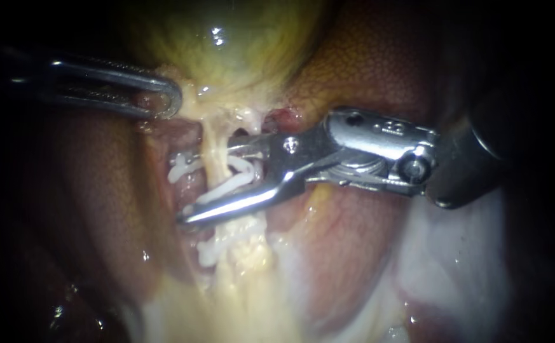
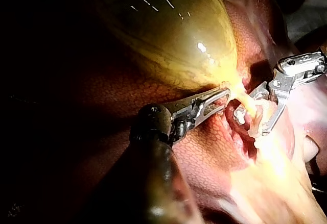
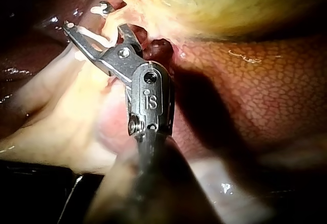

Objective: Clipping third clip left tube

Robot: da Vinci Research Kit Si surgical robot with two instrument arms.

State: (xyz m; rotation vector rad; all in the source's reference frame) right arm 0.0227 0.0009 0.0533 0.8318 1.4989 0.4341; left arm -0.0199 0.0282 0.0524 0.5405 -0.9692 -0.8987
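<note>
A pale yellow tube (image 1: 213, 149) runs down from the neck of the green-yellow gallbladder (image 1: 239, 38). My right instrument (image 1: 207, 184) comes in from the right, its jaws open and astride this tube. A white clip (image 1: 232, 183) lies across the tube between them, close against the lower jaw. More white clips sit on the tube below (image 1: 208, 253). My left instrument (image 1: 163, 98) is shut on pale tissue at the gallbladder's neck and holds it to the left. The right wrist view shows the open jaws (image 3: 94, 27) around the strand.
Red-brown liver (image 1: 366, 63) surrounds the tube on both sides. Whitish tissue (image 1: 455, 254) lies at the lower right. In the left wrist view the gallbladder (image 2: 168, 30) bulges beyond my left instrument (image 2: 217, 100), with my right instrument (image 2: 259, 113) just past it.
</note>
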